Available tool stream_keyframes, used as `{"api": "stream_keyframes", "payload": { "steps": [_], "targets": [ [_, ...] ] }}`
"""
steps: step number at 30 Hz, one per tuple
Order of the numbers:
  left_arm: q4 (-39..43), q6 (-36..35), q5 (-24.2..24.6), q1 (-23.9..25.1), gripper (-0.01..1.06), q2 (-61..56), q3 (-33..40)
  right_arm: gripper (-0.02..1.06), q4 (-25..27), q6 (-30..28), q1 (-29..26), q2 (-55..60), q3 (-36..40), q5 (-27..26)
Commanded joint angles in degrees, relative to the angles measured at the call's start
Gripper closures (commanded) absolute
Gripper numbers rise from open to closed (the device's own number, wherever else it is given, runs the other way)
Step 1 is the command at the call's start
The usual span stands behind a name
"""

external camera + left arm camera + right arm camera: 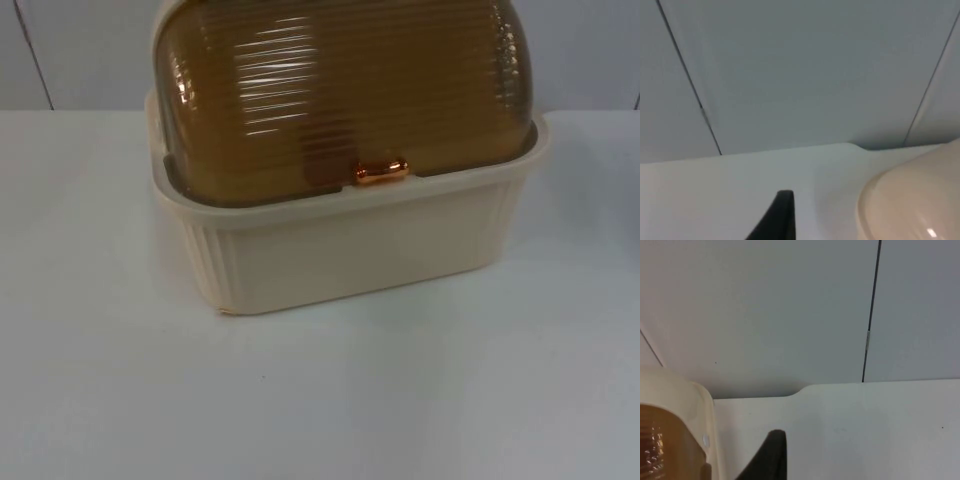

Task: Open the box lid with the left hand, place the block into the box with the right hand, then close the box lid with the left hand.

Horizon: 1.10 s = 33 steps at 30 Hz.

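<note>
A cream ribbed box [350, 250] stands at the back middle of the white table. Its amber see-through dome lid [340, 90] is down on the rim, with a copper handle [382, 171] at the front edge. My left gripper [781, 212] hangs low over bare table to the left of the box, whose rounded cream corner [910, 200] is close beside it. My right gripper [771, 452] waits on the other side of the box, next to its cream rim [697, 412] and amber lid [660, 445]. Both grippers point toward the wall and hold nothing that I can see.
White table top [300, 400] stretches out in front of the box and to both sides. The grey partition wall [80, 50] with vertical seams rises right behind the box; the table's back edge [805, 390] meets it.
</note>
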Motion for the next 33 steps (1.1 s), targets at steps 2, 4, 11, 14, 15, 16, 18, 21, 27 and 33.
{"api": "stream_keyframes", "payload": {
  "steps": [2, 4, 11, 14, 15, 16, 18, 21, 27, 33],
  "targets": [
    [0.43, -0.5, -3.03, 0.22, 0.0, -1.76, -0.21, 0.01, -0.15, 0.21, -0.21, -0.54, -0.33, -0.1],
    [0.49, -0.5, -4.95, 0.22, 0.0, -2.52, -0.21, 0.01, -0.15, 0.21, -0.21, -0.54, -0.33, -0.25],
    [0.31, -0.6, -8.62, 0.22, 0.0, -4.17, -0.21, 0.01, -0.15, 0.21, -0.21, -0.59, -0.33, -0.72],
    [0.31, -0.6, -6.77, 0.22, 0.0, -4.43, -0.21, 0.01, -0.15, 0.21, -0.21, -0.83, -0.33, -1.65],
    [0.31, -0.6, -6.77, 0.22, 0.0, -4.43, -0.21, 0.01, -0.15, 0.21, -0.21, -0.83, -0.33, -1.65],
    [0.12, -0.6, -6.15, 0.22, 0.0, -4.43, -0.21, 0.01, -0.15, 0.21, -0.21, -1.3, -0.33, -1.78],
    [-0.68, -0.6, -5.13, 0.22, 0.0, -4.43, -0.21, 0.01, -0.15, 0.66, -0.21, -2.51, -0.33, -3.82],
    [-0.56, -0.6, -5.48, 0.22, 0.0, -4.43, -0.21, 0.01, -0.28, 2.38, -0.21, -3.41, -0.33, -4.33],
    [-1.57, -0.6, -5.13, 0.22, 0.0, -4.43, -0.21, 0.01, -2.8, 0.34, -0.21, -5.13, -0.33, -2.44],
    [-0.67, 0.0, -0.37, 0.22, 0.0, -4.43, -0.21, 0.01, -3.62, -0.07, -0.21, -5.26, -0.33, 2.2]
  ]
}}
